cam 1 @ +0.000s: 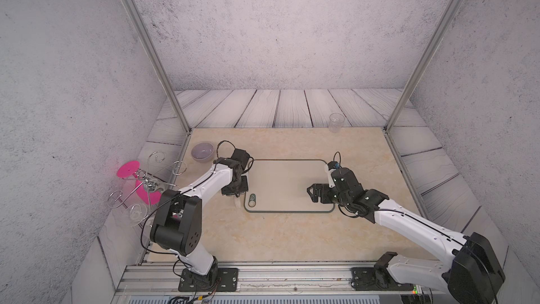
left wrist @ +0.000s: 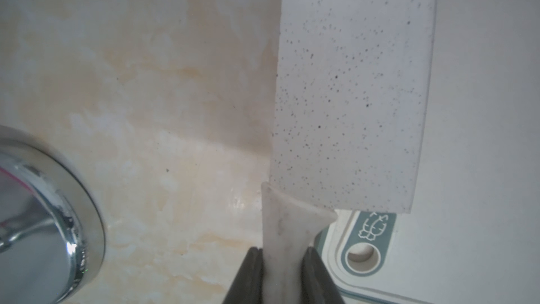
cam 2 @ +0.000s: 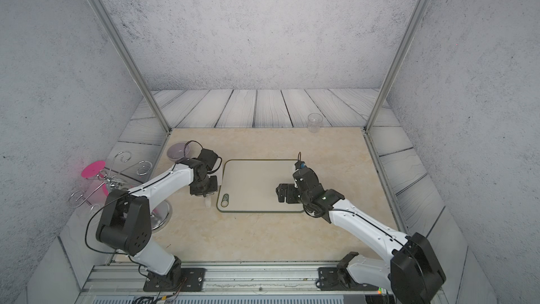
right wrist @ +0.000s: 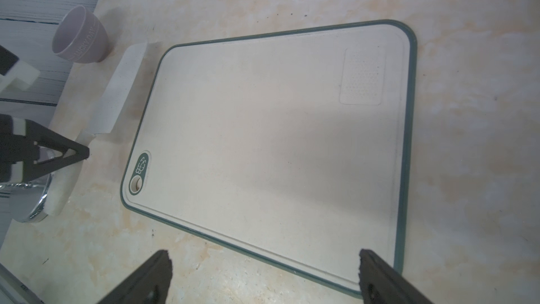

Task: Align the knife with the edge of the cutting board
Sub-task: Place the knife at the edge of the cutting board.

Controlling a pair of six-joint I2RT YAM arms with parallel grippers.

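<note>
marble tabletop (cam 1: 277, 235): left pincer (left wrist: 282, 254) grips knife (left wrist: 350, 83) beside cutting board (right wrist: 263, 141).

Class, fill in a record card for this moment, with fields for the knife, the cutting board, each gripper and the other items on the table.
knife: cream speckled cleaver, beside the cutting board at its short edge with the hole, roughly parallel to that edge
cutting board: flat on the table, nothing lying on it
left gripper: shut on the knife by its handle
right gripper: open, empty, over the board's opposite end
other items: lilac bowl, clear cup, chrome wire stand
</note>
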